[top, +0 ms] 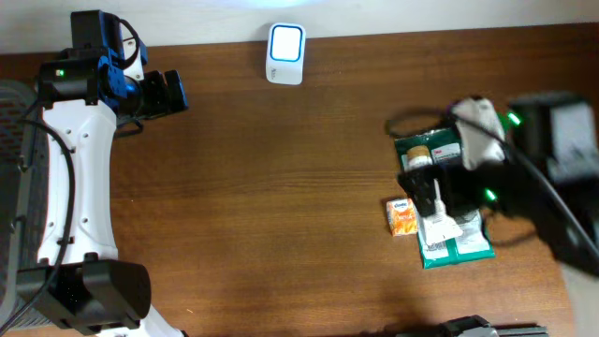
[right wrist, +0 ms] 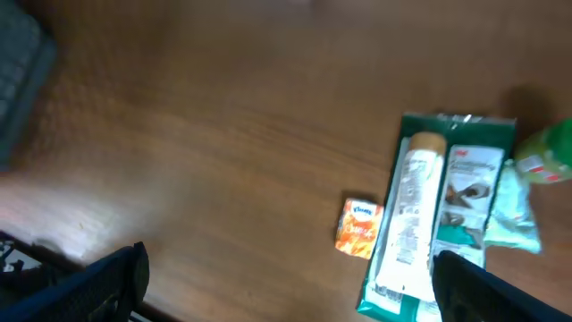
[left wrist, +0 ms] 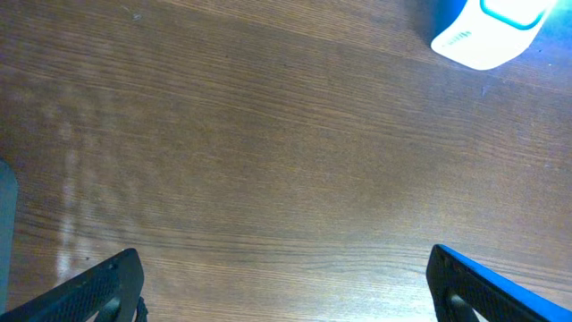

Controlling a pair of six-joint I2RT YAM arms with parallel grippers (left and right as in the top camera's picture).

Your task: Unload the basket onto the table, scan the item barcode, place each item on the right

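Note:
The barcode scanner (top: pixel 285 53), a white block with a blue face, stands at the table's far edge; its corner shows in the left wrist view (left wrist: pixel 487 31). My left gripper (top: pixel 173 92) (left wrist: pixel 286 300) hovers open over bare wood, left of the scanner. At the right lies a pile of items: a green pack (top: pixel 465 245) (right wrist: pixel 465 134), a white tube (top: pixel 436 225) (right wrist: pixel 407 215) on top of it, and a small orange tissue pack (top: pixel 402 216) (right wrist: pixel 357 228) beside them. My right gripper (top: pixel 426 183) (right wrist: pixel 295 295) hangs open above the pile, holding nothing.
A green bottle (right wrist: pixel 547 152) lies at the right edge of the pile. A dark grey mesh object (top: pixel 14 159) sits at the table's left edge. Black cables run by the right arm (top: pixel 552 187). Brown wood (top: pixel 281 206) spans the middle.

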